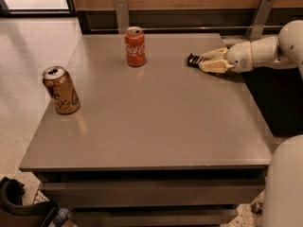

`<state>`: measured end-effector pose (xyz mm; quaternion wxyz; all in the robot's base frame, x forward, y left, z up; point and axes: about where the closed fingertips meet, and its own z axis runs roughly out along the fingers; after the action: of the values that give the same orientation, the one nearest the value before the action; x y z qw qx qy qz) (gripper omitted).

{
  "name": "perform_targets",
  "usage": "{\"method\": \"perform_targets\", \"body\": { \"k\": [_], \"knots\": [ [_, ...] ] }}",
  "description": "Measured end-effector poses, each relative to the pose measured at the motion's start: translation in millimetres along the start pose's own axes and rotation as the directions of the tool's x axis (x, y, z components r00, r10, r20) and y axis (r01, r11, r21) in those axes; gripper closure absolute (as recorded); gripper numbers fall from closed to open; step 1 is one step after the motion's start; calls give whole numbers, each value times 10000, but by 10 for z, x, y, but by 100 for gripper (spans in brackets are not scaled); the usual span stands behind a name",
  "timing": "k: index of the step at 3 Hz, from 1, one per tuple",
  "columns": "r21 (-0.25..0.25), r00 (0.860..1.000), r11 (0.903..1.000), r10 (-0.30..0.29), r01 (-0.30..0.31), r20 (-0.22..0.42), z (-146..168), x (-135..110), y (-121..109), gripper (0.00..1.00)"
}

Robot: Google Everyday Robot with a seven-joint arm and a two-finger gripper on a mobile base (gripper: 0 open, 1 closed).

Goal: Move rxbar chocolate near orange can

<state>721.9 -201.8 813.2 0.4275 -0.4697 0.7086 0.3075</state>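
The rxbar chocolate [192, 60], a black wrapper, shows only by its left end at the table's far right; the rest is hidden between my fingers. My gripper [204, 62] reaches in from the right and is shut on the bar, with one cream finger [214, 54] above it and one below. The bar sits at or just above the tabletop. The orange can [60, 90], golden-brown with dark script, stands upright near the table's left edge, far from the bar and the gripper.
A red Coca-Cola can [135, 46] stands upright at the back middle of the grey table [156, 122]. Two metal brackets [121, 13] rise behind the far edge. My white arm [265, 51] comes in from the right. A dark object [19, 207] sits on the floor, lower left.
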Motion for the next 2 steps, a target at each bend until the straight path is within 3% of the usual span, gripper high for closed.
{"method": "perform_targets", "body": {
  "k": [2],
  "knots": [
    [0, 10000, 10000, 0, 0, -1, -2, -4, 0, 100]
  ]
}}
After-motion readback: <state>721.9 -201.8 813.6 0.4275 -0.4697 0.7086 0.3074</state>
